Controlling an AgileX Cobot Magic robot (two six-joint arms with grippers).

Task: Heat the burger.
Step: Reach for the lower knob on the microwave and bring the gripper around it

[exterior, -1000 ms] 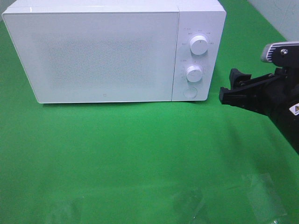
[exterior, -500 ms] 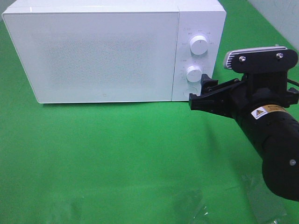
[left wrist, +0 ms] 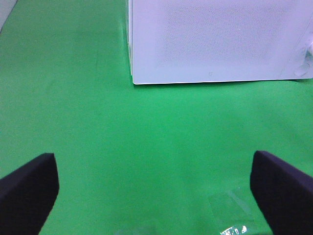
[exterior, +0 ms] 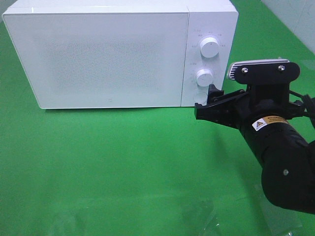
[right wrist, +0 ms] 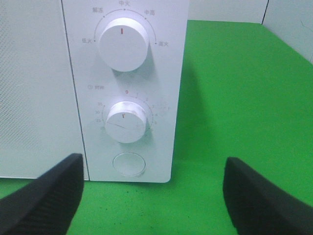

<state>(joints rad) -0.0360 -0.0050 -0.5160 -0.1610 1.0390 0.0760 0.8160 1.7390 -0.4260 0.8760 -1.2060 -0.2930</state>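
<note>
Clear plastic film (exterior: 199, 214): we see crumpled see-through sheets along the lower edge of the high frame, lying flat with nothing on them.
Left pincer (left wrist: 156, 188): its jaws are spread wide and hold nothing. It hangs over the bare green cloth (exterior: 123, 162), well short of the oven, and does not show in the high frame.
Right pincer (exterior: 206, 102): its black jaws are wide apart and hold nothing. It sits right of centre in the high frame, its tips just at the lower corner of the control panel.
What has changed: a second ago this pincer sat at the right edge of the frame, well clear of the oven. It has since swung leftward, and its opening is unchanged.
What it means: we judge that it is lining up on the round white push button (right wrist: 129, 164) under the lower dial (right wrist: 126, 122), probably the door release. Whether it touches the panel yet we cannot tell.
Boxy white microwave oven (exterior: 108, 54): it fills the upper left of the high frame. Its frosted door (exterior: 98, 59) is fully shut.
Inside the oven: the door hides it, so we cannot say what it holds.
Upper dial (right wrist: 122, 44): its red mark points straight up.
The burger: it appears in none of our views, neither on the cloth nor in either pincer.
</note>
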